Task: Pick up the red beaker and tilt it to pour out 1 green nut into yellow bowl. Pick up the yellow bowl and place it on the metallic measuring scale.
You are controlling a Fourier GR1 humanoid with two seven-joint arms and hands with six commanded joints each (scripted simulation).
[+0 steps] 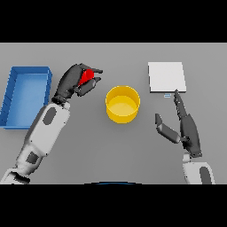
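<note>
Nearest, the right robot hand (188,129) rests released, fingers straight, on the grey worktop (88,146). One yellow bowl (123,103) sits mid-worktop. Farther off, the left robot hand (73,82) is grasping one red beaker (88,76) beside one blue tray (25,94); one metallic scale (166,77) lies far right.

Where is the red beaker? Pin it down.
In the head view the red beaker sits left of centre, gripped in the left hand, up-left of the yellow bowl and right of the blue tray.
</note>
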